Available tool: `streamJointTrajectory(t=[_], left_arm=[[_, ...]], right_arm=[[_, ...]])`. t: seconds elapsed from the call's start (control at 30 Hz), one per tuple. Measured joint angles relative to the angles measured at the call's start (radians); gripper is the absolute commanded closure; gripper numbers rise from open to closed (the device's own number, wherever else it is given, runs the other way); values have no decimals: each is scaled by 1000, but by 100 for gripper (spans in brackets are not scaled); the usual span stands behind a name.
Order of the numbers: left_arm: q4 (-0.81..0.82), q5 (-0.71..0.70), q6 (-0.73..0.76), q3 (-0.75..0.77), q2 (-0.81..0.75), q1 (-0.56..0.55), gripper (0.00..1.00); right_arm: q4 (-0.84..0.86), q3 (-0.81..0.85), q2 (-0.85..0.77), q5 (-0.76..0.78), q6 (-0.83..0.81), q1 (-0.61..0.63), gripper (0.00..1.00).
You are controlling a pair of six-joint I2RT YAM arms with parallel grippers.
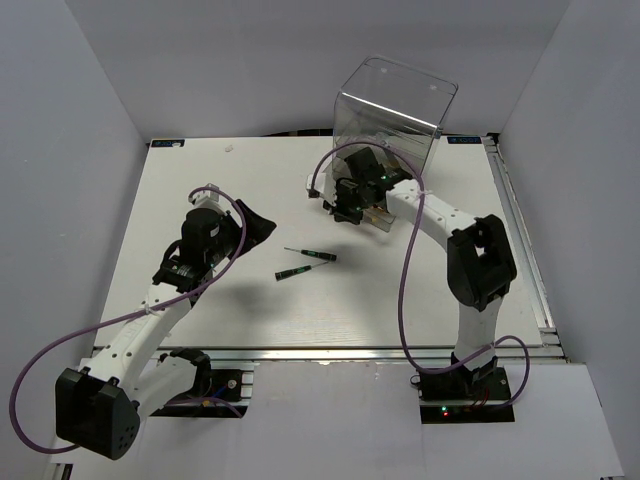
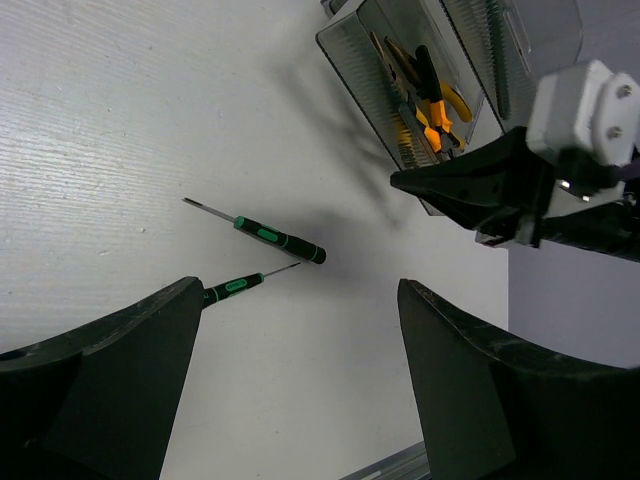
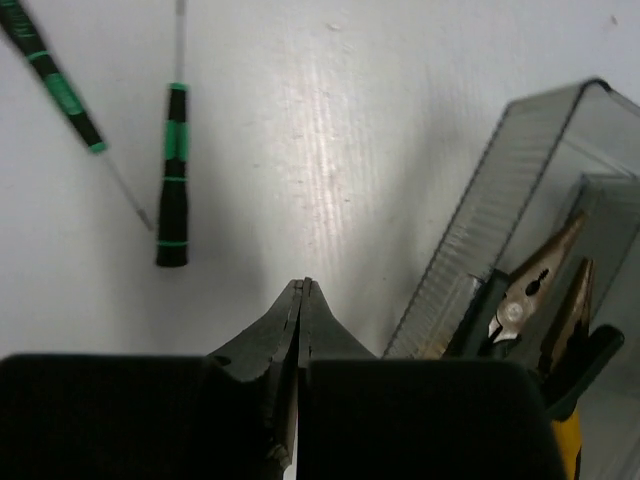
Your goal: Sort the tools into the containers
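Note:
Two thin black-green screwdrivers (image 1: 312,256) (image 1: 297,271) lie side by side on the white table, in the middle. In the left wrist view they are the upper screwdriver (image 2: 272,238) and the lower one (image 2: 236,285). The smoky transparent cabinet (image 1: 392,100) stands at the back right with a low drawer (image 2: 362,62) pulled out. Orange-handled pliers (image 2: 436,108) lie in that drawer, also visible as pliers (image 3: 528,292). My right gripper (image 3: 303,287) is shut and empty, just in front of the drawer. My left gripper (image 2: 297,296) is open and empty, left of the screwdrivers.
Purple cables (image 1: 405,270) loop along both arms. The table's metal rail (image 1: 330,352) runs along the near edge, and grey walls close in both sides. The right arm (image 1: 478,262) reaches from the near right toward the cabinet.

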Motion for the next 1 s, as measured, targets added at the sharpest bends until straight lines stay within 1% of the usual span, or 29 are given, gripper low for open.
streamJointTrajectory(t=[0.07,0.13,0.17,0.2,0.27,0.3,0.37,0.4,0.47,0.5,0.6,0.67,0.8,1.0], left_arm=[[0,0,0,0,0,0,10],[0,0,0,0,0,0,10],[0,0,0,0,0,0,10],[-1,0,0,0,0,0,10],[-2,0,1,0,0,0,10],[-2,0,1,0,0,0,10],[-3,0,1,0,0,0,10],[-3,0,1,0,0,0,10],[-3,0,0,0,0,0,10],[-4,0,0,0,0,0,10],[-4,0,0,0,0,0,10],[-5,0,0,0,0,0,10],[-7,0,0,0,-1,0,10],[-8,0,-1,-10,-9,0,10]], right_arm=[[71,-40,0,92,61,14,100],[131,-80,0,182,108,31,93],[160,-102,0,221,127,40,87],[180,-118,0,257,142,47,75],[213,-146,0,324,166,60,64],[230,-153,0,353,174,65,56],[260,-158,0,403,181,69,51],[278,-158,0,429,182,69,44],[306,-158,0,458,188,68,38],[317,-159,0,473,188,69,34],[340,-160,0,504,185,70,28],[351,-160,0,520,182,67,26],[361,-160,0,525,169,53,20],[357,-148,11,525,142,10,17]])
